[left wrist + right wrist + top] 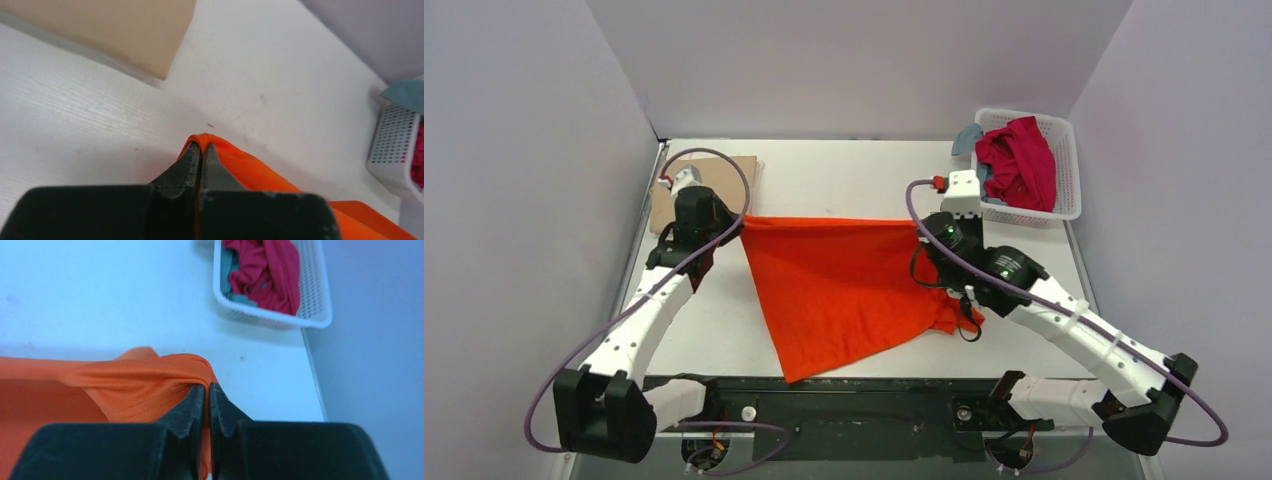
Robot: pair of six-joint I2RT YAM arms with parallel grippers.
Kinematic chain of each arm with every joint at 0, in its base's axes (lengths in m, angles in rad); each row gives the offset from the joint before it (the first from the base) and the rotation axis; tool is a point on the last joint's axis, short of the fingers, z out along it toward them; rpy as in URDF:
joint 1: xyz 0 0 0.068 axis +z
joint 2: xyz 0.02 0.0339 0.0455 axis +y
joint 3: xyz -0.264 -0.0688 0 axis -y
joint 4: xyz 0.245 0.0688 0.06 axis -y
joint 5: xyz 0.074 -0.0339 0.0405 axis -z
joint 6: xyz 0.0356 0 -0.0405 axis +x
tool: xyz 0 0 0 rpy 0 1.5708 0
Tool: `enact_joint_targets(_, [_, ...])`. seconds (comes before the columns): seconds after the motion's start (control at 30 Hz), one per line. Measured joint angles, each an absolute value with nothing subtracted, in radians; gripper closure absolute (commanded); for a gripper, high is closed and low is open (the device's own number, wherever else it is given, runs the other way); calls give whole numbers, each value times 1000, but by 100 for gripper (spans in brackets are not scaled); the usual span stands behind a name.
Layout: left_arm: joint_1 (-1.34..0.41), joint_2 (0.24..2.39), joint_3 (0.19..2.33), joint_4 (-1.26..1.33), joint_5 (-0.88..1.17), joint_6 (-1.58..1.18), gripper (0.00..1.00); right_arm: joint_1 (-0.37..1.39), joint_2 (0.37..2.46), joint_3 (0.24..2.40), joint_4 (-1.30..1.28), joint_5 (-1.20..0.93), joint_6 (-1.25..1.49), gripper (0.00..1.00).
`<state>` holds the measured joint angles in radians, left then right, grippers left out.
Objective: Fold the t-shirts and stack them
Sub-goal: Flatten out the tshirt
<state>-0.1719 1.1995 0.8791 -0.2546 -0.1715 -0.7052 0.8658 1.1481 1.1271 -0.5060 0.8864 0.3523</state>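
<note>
Both clamped on orange t-shirt (pixel 839 285) corners: left tool (pixel 201 146), right tool (pixel 206 386) (cloth seemingly taut).

Top external: high above and behind the arm bases, looking down and forward over the whole worktop (pixel 844 170), well away from the basket (pixel 1069 170).
Left wrist: low and close behind the left end effector (pixel 201 146), facing across the worktop toward the basket, small at the frame's right edge.
Right wrist: close behind the right end effector (pixel 206 386), facing the basket, nearer to it than the left wrist view.
Shared: basket and orange t-shirt (pixel 844 280) in all three views.
</note>
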Motion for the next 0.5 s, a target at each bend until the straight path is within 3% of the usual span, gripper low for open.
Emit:
enact_joint_targets(0.23, [-213, 985, 1106, -329, -179, -701, 100, 864, 1000, 1332, -476, 869, 37, 100])
enact_joint_targets(0.5, [-247, 809, 1425, -345, -83, -674, 100, 865, 868, 1694, -603, 519, -125, 100])
